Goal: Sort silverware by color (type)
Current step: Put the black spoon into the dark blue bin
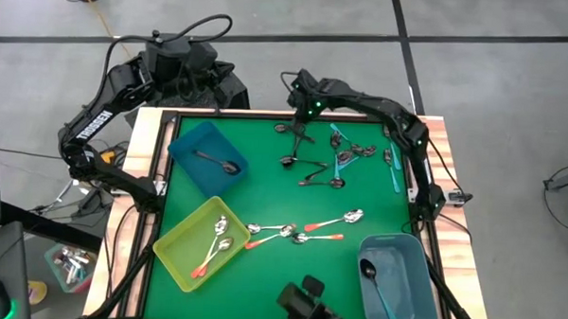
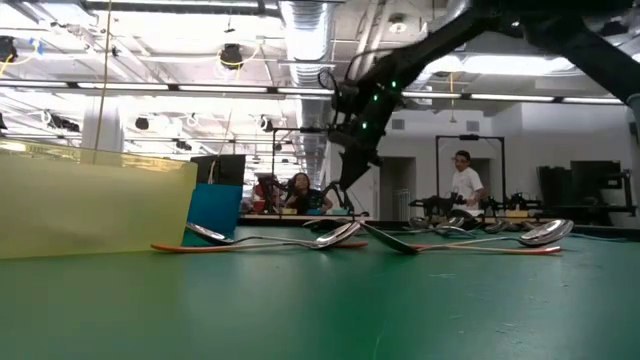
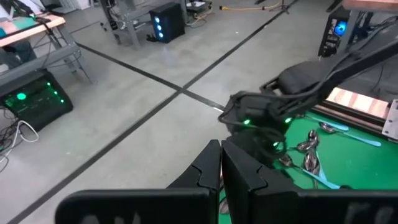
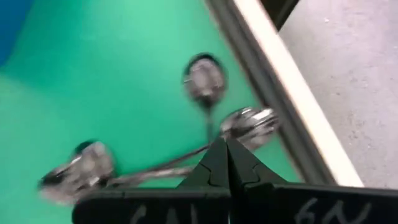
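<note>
Lying just beyond shut right hand (image 4: pixel 225 152): dark grey spoons (image 4: pixel 205 81).

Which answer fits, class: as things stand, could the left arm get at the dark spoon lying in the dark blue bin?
Probably yes. The dark spoon lies uncovered in the open-topped dark blue bin on the left arm's side, and the right gripper is working elsewhere, near the table's far edge.
</note>
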Robot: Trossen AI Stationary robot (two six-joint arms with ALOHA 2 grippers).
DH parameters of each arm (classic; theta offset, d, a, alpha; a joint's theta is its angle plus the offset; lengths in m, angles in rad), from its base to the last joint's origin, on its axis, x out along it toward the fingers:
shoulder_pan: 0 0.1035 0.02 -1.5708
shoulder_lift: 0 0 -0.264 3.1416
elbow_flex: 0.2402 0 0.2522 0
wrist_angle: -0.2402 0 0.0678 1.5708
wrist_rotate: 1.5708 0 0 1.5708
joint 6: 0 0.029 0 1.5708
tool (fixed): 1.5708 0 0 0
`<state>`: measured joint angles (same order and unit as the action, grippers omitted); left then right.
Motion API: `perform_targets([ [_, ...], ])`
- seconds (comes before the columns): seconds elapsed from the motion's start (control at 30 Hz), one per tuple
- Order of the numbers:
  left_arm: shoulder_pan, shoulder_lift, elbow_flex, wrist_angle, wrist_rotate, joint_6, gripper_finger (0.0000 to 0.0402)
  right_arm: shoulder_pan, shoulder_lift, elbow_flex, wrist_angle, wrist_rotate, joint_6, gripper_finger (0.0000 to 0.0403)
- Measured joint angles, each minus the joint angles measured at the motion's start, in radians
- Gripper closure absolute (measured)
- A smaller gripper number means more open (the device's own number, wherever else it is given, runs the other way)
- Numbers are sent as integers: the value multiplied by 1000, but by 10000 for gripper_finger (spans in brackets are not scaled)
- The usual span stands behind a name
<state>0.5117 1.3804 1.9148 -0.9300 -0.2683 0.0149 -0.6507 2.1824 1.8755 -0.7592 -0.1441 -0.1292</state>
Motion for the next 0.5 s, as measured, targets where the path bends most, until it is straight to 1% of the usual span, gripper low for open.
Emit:
perform_targets([
  [0.07, 0, 0, 0, 5, -5, 2, 401, -16, 31, 0, 39, -19, -3, 403],
  [0.2, 10, 0, 0, 4, -6, 0, 401, -43, 73, -1, 75, -2, 6, 403],
  [0.4, 23, 0, 0, 4, -9, -1, 401, -88, 83, 1, 72, 97, 29, 403],
  [0.5, 28, 0, 0, 4, -8, -6, 401, -97, 83, 1, 21, 112, 27, 403],
])
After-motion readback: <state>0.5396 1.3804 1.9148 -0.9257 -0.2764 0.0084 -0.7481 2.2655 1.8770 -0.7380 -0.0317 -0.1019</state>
